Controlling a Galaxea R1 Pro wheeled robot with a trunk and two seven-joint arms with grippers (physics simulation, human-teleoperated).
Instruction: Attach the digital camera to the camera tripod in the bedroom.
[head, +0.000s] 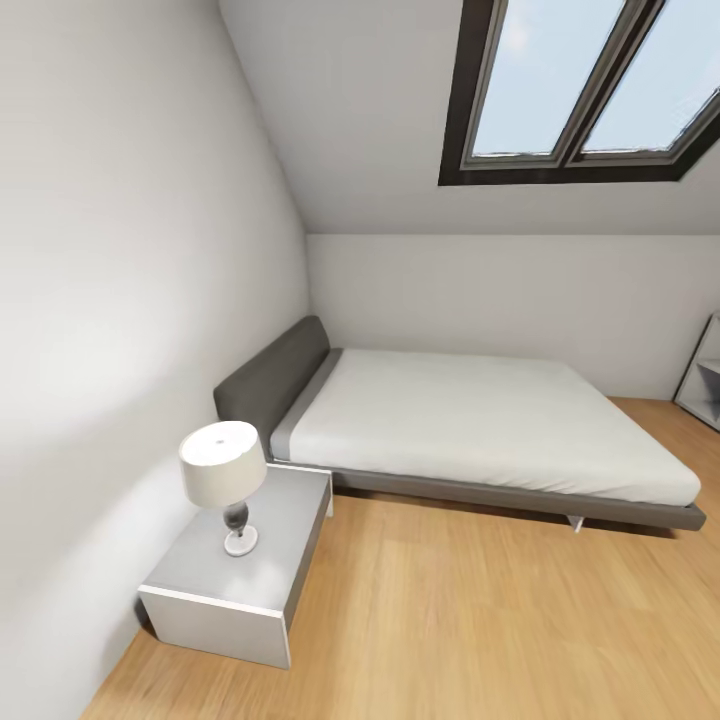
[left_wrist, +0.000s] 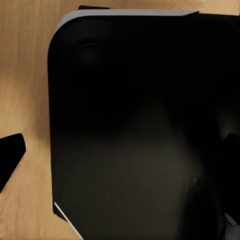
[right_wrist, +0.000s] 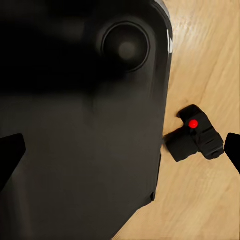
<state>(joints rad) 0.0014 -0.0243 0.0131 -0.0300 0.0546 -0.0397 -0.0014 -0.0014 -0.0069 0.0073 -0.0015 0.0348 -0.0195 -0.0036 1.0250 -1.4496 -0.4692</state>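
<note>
Searching the bedroom; nothing held.

Head view: bed (head: 480, 420) mid-frame, lamp (head: 225, 475) on nightstand (head: 280, 560) lower left, no tripod. Right wrist view: camera (right_wrist: 196, 135) on the wood floor (right_wrist: 210, 50), right of centre, beside the robot's dark base (right_wrist: 80, 125); right fingertips (right_wrist: 10, 155) spread wide, empty. Left gripper state unclear. Next, probably: lower to the camera, grasp, then find the tripod.
</note>
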